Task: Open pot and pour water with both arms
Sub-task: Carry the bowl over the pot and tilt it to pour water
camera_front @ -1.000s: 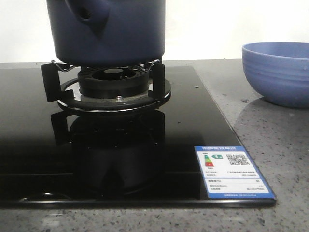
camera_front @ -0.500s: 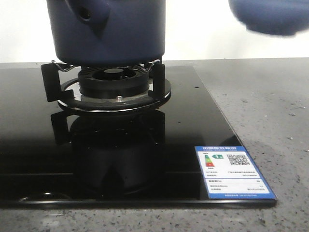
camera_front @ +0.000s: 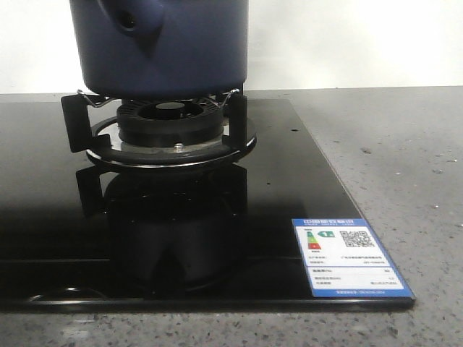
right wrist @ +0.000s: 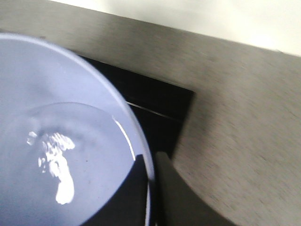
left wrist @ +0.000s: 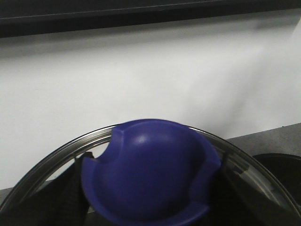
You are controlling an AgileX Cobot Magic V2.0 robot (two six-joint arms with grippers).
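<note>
The dark navy pot (camera_front: pixel 166 50) stands on the burner (camera_front: pixel 170 126), its tube handle with a round hole (camera_front: pixel 128 22) facing front left; its top is cut off by the frame. My left gripper (left wrist: pixel 148 207) is shut on the dark blue knob (left wrist: pixel 150 169) of a glass lid with a metal rim (left wrist: pixel 47 160), held up before the white wall. My right gripper (right wrist: pixel 151 193) is shut on the rim of a light-blue bowl (right wrist: pixel 56 84), one finger inside and one finger (right wrist: pixel 181 197) outside. Water (right wrist: pixel 70 155) lies in the bowl. Neither gripper shows in the front view.
The burner sits on a black glass hob (camera_front: pixel 275 188) with a blue-and-white label (camera_front: pixel 349 256) at its front right corner. Grey speckled counter (camera_front: pixel 405 166) lies to the right. In the right wrist view the hob corner (right wrist: pixel 155 103) and counter (right wrist: pixel 244 117) lie below the bowl.
The light-blue bowl stood on the counter at the right, then rose to the top edge, and is now out of the front view. The pot has not moved.
</note>
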